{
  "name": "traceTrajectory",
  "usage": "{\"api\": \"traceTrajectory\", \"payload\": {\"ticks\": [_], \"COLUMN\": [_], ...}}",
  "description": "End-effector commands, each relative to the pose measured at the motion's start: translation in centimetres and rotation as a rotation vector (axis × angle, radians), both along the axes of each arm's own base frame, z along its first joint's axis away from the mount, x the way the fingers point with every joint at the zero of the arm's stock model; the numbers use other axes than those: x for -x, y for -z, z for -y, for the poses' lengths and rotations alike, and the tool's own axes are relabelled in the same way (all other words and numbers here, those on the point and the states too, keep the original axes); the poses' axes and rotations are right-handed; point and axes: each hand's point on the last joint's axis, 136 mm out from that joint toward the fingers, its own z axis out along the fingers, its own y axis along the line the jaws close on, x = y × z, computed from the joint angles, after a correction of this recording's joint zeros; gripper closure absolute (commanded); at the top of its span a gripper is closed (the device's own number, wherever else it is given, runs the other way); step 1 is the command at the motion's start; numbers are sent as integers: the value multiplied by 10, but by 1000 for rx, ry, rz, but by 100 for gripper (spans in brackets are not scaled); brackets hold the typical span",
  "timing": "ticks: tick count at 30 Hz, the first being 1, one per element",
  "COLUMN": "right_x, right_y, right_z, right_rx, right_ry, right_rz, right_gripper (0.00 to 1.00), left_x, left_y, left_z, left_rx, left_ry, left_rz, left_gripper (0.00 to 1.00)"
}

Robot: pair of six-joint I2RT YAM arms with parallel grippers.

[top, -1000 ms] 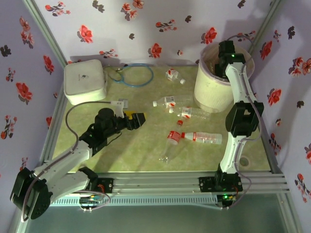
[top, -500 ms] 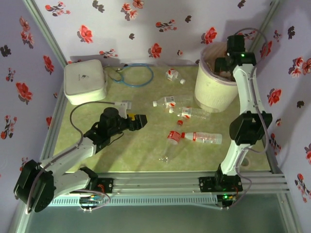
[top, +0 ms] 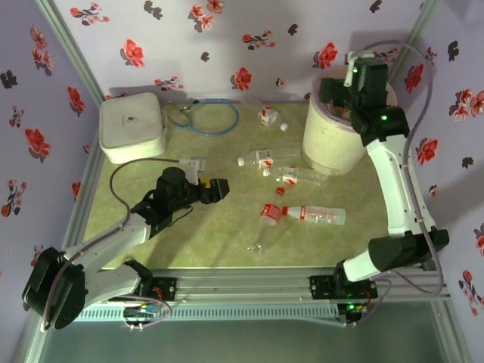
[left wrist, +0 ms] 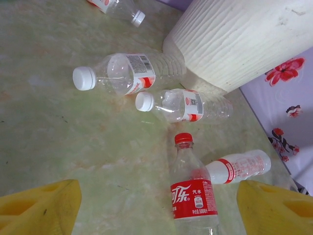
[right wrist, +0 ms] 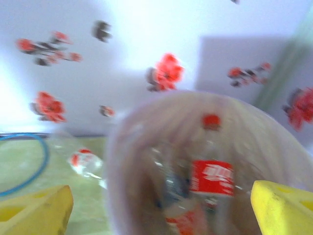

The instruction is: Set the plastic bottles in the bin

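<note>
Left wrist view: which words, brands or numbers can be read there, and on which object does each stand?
"汽水", beside larger stylised white characters that I cannot read with certainty: red label of the red-capped bottle.
Labels of the barcode bottle, the second white-capped bottle and the far right bottle: too small or blurred to read.

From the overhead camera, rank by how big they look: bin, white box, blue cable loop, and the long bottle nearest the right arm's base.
bin
white box
blue cable loop
long bottle, the thinnest
</note>
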Motion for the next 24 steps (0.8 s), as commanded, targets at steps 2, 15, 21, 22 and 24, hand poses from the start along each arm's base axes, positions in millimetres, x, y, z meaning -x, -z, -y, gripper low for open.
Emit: {"api": "traceTrajectory", "payload": {"ticks": [2,15,21,22,24], "right_x": [-9,-133,-180,-186,-196], "right_y": [-7,167,213,220,237], "right_z": [-63,-146,-153,-154,-157], "right_rx": [79,342,302,300,298], "right_ry": [-159,-278,-271,-272,-276], "right_rz": [78,-241,-255,-255,-266], "right_gripper": [6,4,2,2,1], "left_x": [-4,7,11,11,11], "left_y": [-13,-26,-26,-26,-26], "left_z": [2,-16,-23,-23,-23], "left_rx": [32,78,94,95,98], "left_ry": [-9,-65,-79,-82,-83], "left_rz": [19,29,26,25,24], "left_gripper": [16,16,16,16,16]}}
